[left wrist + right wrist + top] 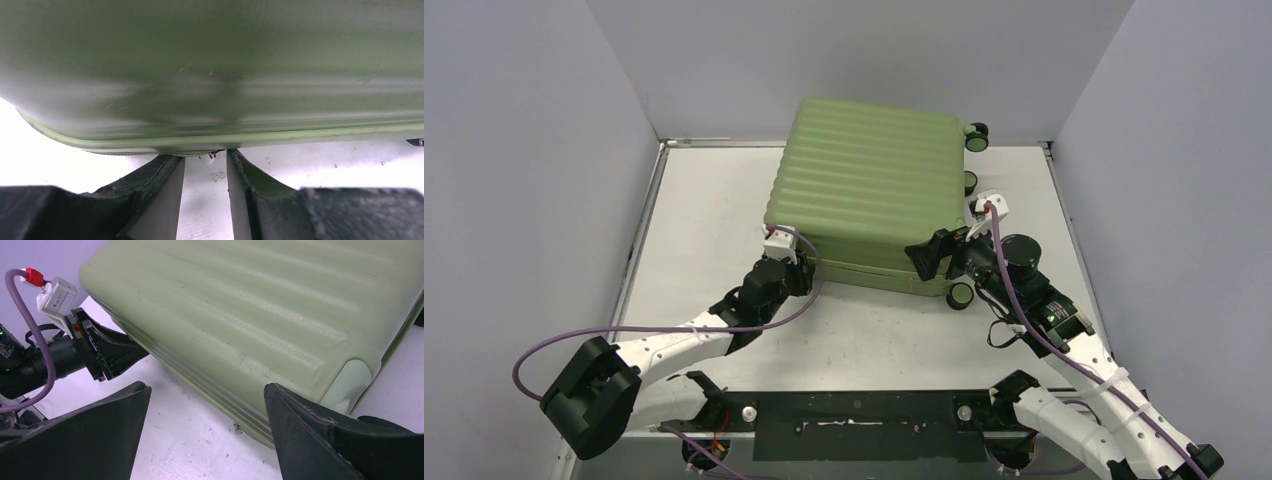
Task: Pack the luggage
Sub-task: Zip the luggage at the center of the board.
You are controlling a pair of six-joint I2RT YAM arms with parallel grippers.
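Left gripper (205,160) at green luggage (869,190) seam

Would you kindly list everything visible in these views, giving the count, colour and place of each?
luggage: one, light green with a ribbed shell, closed, lying flat at the far middle of the table
wheels: three showing, black, along the luggage's right side
table: one, white, under everything
walls: three, pale grey, to the left, back and right of the table
base plate: one, black, at the table's near edge
cables: two, purple, one along each arm
left hand: one, black, fingers a little apart, at the luggage's near left corner
right hand: one, black, fingers wide apart, at the luggage's near right corner
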